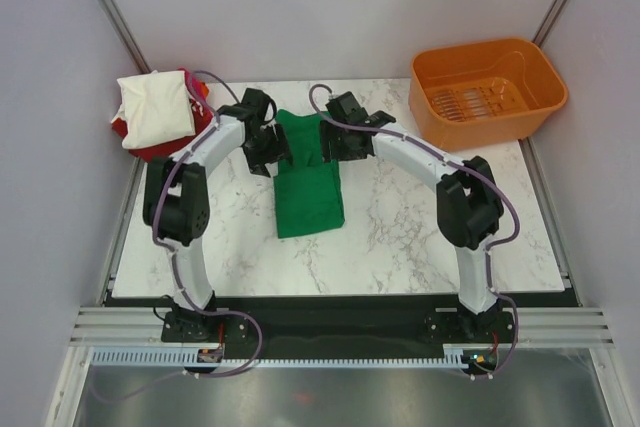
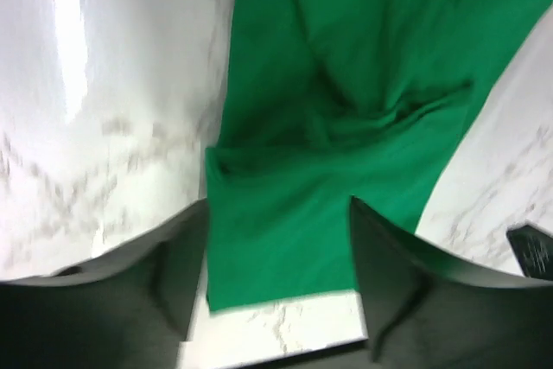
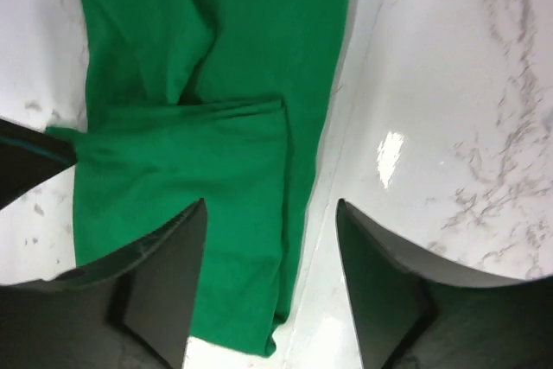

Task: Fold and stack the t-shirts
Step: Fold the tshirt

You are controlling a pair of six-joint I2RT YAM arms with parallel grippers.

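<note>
Left end effector [image 2: 278,206] and right end effector [image 3: 270,205] gape empty over green tee [image 1: 310,202], basket [image 1: 480,130] apart.

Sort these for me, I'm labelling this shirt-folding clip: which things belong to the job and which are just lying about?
Job: green t-shirt, partly folded mid-table; folded cream-white t-shirt, stacked on a red t-shirt at far left.
Lying about: orange basket at far right.

Left fingers [image 2: 173,287], right fingers [image 3: 384,291] seemingly apart
</note>
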